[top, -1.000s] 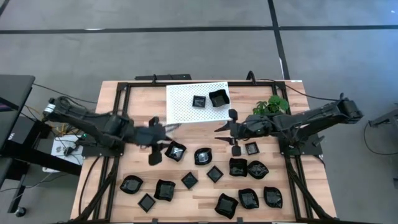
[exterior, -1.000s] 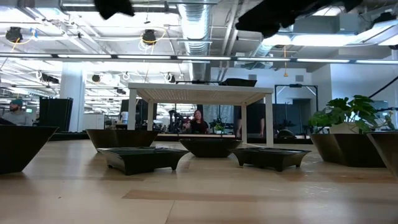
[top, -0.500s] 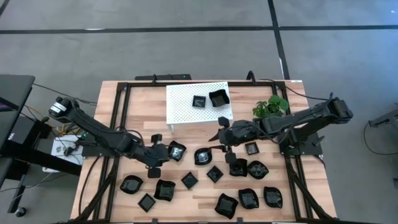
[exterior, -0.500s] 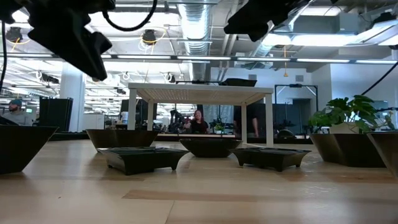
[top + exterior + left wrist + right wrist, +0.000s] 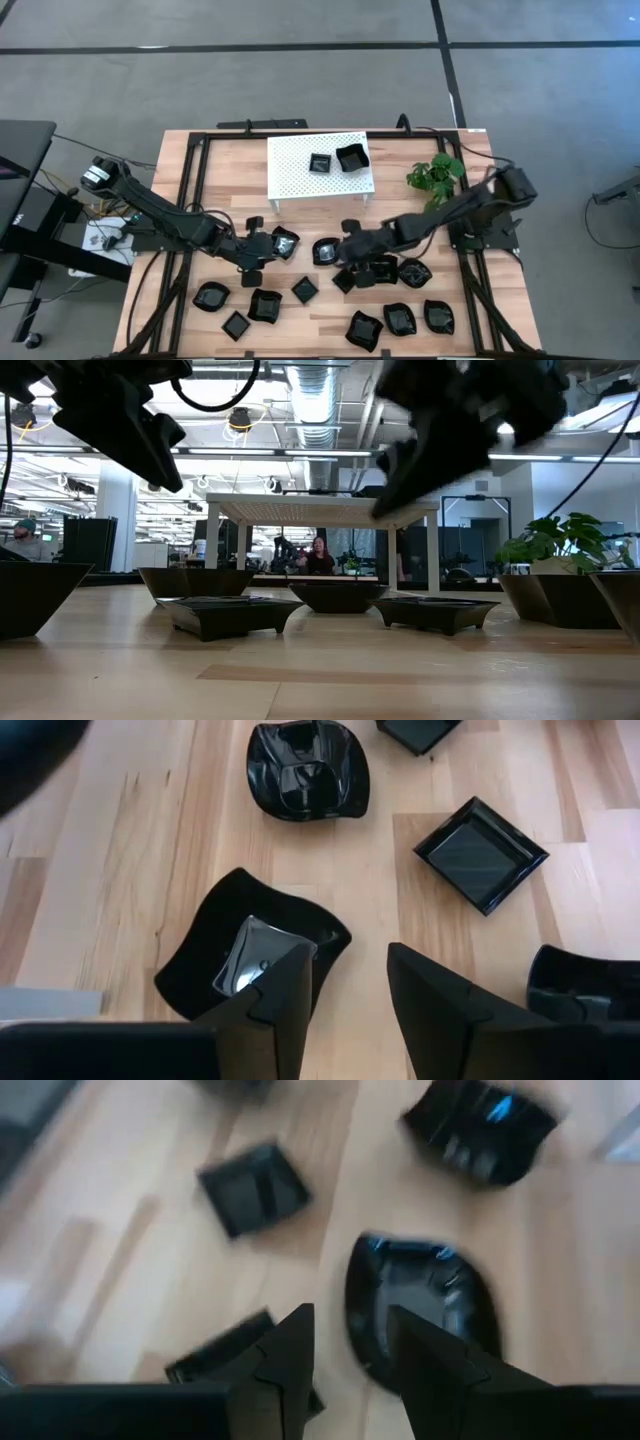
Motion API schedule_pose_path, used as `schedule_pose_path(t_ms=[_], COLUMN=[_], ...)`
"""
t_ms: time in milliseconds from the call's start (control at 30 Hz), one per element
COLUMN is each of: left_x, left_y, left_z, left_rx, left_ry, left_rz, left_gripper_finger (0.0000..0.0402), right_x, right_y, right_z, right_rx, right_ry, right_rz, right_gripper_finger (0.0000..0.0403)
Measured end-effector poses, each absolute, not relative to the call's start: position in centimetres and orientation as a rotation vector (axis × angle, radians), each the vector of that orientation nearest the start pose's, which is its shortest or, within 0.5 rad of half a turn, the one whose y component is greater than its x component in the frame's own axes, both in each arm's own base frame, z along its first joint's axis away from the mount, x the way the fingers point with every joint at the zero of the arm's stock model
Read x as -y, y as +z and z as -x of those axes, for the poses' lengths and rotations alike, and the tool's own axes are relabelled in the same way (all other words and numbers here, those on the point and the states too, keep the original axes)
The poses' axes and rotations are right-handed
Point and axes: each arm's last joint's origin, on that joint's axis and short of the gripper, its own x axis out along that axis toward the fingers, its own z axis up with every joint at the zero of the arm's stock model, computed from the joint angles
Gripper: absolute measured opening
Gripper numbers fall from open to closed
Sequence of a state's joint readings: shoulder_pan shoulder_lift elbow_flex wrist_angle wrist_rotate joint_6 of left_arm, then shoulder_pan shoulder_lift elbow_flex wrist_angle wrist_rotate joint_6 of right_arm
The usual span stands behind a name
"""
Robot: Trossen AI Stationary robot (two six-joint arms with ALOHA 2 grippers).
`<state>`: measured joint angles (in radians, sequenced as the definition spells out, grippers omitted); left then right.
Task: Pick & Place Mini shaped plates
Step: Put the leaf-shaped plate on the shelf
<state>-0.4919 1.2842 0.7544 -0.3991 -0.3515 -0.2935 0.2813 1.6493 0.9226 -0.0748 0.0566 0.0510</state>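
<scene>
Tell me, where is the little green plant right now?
In the high view, the plant sits on the table's right side near the far edge, just right of the white rack and beside the right arm.

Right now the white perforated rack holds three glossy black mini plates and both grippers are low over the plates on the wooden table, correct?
Not quite: the white perforated rack holds two glossy black mini plates, a small square one and a larger one, as the high view shows. The rest stands: the left gripper and the right gripper are both low over the plates on the wooden table.
</scene>
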Motion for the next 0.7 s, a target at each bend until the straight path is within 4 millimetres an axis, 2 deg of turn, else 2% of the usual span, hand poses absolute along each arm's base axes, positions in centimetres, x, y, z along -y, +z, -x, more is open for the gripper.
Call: schedule_pose_path(t_ms=[200,367,600,700], left_x=[10.6,10.7,10.7,10.8], left_y=[21.0,21.1,21.2,21.3], left_z=[-22.1,-22.2,-22.4,-22.4], left_rx=[-0.837,-0.825,-0.806,-0.798], left_ry=[-0.004,-0.006,-0.01,-0.011], left_rz=[-0.095,-0.089,-0.081,-0.076], left_gripper_finger=[0.0136,0.0136,0.0134,0.0134], right_x=[-9.5,-9.9,-9.8,-9.7], right_y=[15.2,14.3,13.6,13.5], right_z=[-33.1,-34.3,-34.9,-34.9], right_rx=[-0.88,-0.893,-0.947,-0.947], right_ry=[0.19,0.212,0.196,0.192], right_rz=[0.111,0.162,0.193,0.196], right_gripper_finger=[0.0122,0.0122,0.0121,0.0107])
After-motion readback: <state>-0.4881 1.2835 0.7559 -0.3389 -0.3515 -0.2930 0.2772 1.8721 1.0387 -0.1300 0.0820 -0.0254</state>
